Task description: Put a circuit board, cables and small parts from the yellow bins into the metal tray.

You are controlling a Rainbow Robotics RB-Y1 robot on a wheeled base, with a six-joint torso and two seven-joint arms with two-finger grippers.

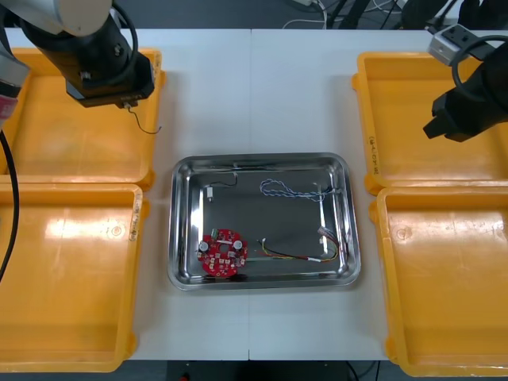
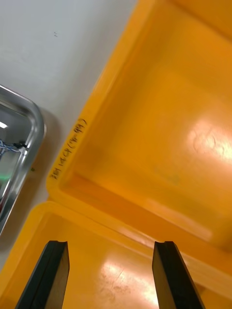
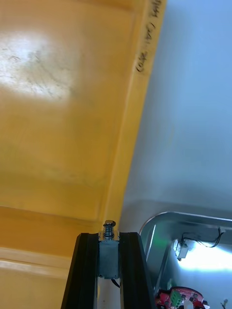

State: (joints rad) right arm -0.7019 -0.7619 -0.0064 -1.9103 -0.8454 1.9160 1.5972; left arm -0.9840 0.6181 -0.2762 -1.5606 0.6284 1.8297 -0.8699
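Note:
My left gripper [image 1: 121, 98] hangs over the inner edge of the far-left yellow bin [image 1: 63, 139]. In the left wrist view it [image 3: 108, 235] is shut on a small metal part [image 3: 107, 251], and a thin black wire [image 1: 148, 125] trails from it. The metal tray [image 1: 262, 158] holds a round red circuit board [image 1: 224, 252], a twisted blue and white cable [image 1: 290, 189], a red and yellow cable [image 1: 305, 254] and a black cable [image 1: 222, 184]. My right gripper [image 2: 111, 247] stands open with nothing between its fingers, above the far-right bin.
The near-left bin [image 1: 63, 270], far-right bin [image 1: 429, 119] and near-right bin [image 1: 452, 278] look bare inside. A strip of white table separates the tray's rim [image 3: 159, 218] from the left bins. The tray's corner [image 2: 35, 120] lies close to the right bins.

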